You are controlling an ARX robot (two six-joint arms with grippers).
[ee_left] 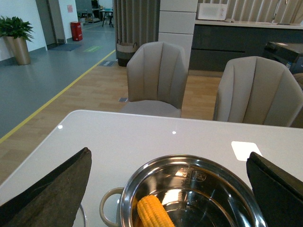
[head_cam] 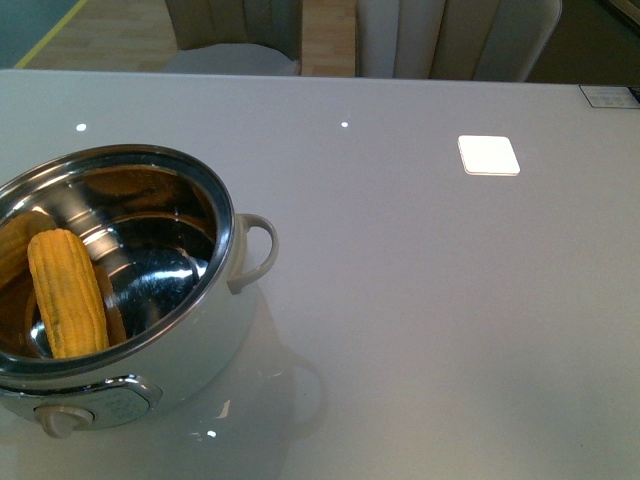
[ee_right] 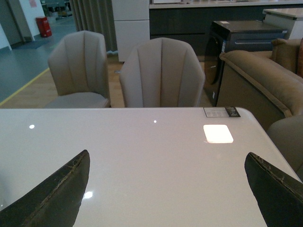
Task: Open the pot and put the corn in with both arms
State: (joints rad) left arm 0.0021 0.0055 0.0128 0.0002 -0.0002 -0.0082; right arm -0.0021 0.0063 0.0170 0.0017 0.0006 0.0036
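The pot [head_cam: 225,215] stands uncovered at the table's left front, with a white body, a shiny steel inside, a white loop handle [head_cam: 262,250] and a beige knob [head_cam: 58,420]. The yellow corn [head_cam: 66,293] lies inside it, leaning against the left wall. No arm shows in the front view. In the left wrist view my left gripper [ee_left: 169,152] hangs open above the pot [ee_left: 189,158], with the corn [ee_left: 154,213] below and between its dark fingers [ee_left: 52,189]. My right gripper [ee_right: 167,153] is open over bare table, its fingers [ee_right: 57,194] wide apart with nothing between them.
Two beige chairs [ee_right: 161,71] stand beyond the table's far edge. A bright square light reflection [head_cam: 489,155] lies on the table top right of the pot, and a small label [head_cam: 610,96] sits at the far right corner. A sofa [ee_right: 255,80] stands off to the right.
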